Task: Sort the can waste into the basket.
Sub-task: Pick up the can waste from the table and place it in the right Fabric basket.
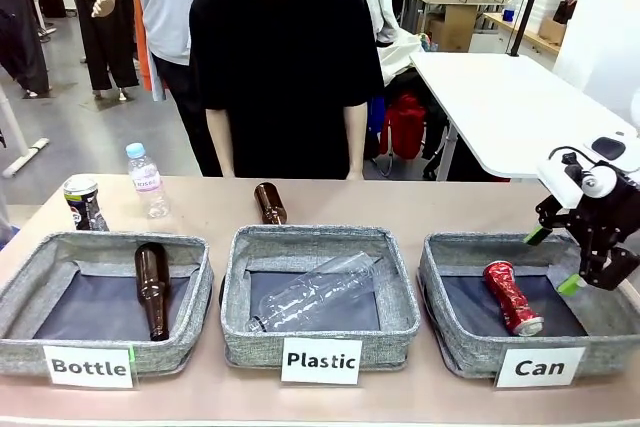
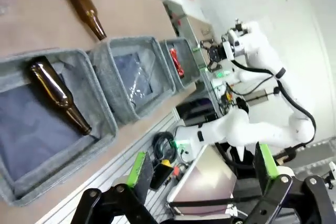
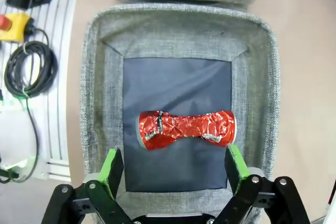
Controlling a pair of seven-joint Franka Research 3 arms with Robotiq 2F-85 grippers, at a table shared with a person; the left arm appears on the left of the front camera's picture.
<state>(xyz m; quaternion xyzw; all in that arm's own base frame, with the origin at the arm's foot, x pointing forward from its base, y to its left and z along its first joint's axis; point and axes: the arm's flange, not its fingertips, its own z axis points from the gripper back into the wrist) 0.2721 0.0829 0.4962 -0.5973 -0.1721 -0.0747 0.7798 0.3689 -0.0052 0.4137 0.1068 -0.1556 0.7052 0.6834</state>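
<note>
The crushed red can (image 1: 512,297) lies on its side on the dark base of the grey "Can" basket (image 1: 450,332), at the table's right. From the right wrist, the red can (image 3: 186,128) lies just beyond my right gripper (image 3: 174,165), inside the basket (image 3: 181,24). My right gripper (image 1: 553,260) hangs open and empty over the basket's right part. The dark can (image 1: 83,202) stands upright at the table's far left, behind the "Bottle" basket. My left gripper (image 2: 202,166) is open and empty, off the table's near edge.
The "Bottle" basket (image 1: 20,322) holds a brown bottle (image 1: 151,287), and the "Plastic" basket (image 1: 240,332) holds a clear bottle (image 1: 315,292). A small water bottle (image 1: 146,179) and another brown bottle (image 1: 269,202) are on the table behind the baskets. A person stands behind the far edge.
</note>
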